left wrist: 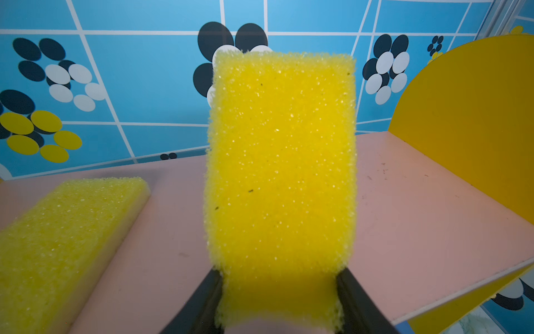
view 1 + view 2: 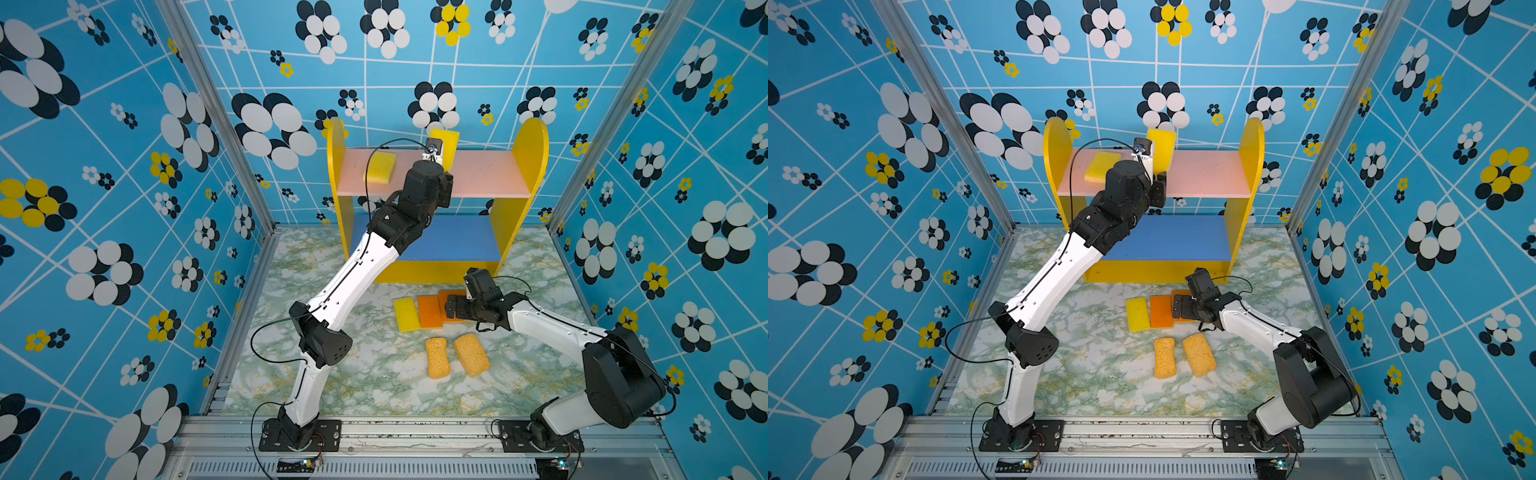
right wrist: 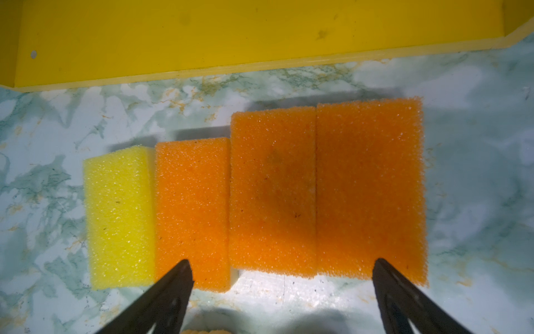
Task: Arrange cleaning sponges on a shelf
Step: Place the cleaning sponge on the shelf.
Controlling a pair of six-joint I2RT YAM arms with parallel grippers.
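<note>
Above the middle of the pink upper board (image 1: 404, 225), the left gripper (image 1: 278, 292) was clamped on the short end of a yellow sponge (image 1: 281, 162), holding it upright with its broad face to the wrist camera, apparently so it could be lowered flat beside the one already there. That placed yellow sponge (image 2: 381, 167) lay flat toward the board's left end, which left the middle and right end bare for more. Below, the blue lower board (image 2: 449, 241) of the shelf (image 2: 534, 153) carried nothing visible. Near the yellow base front (image 3: 231, 37), the right gripper (image 3: 281, 277) hung with jaws spread wide and empty over the row on the marble table (image 2: 374, 386): one yellow sponge (image 3: 120, 217) and three orange sponges (image 3: 273, 191), side by side and touching, likely lined up for easy picking. Two tan porous blocks (image 2: 455, 356) sat nearer the table's front edge, apart from the row.
</note>
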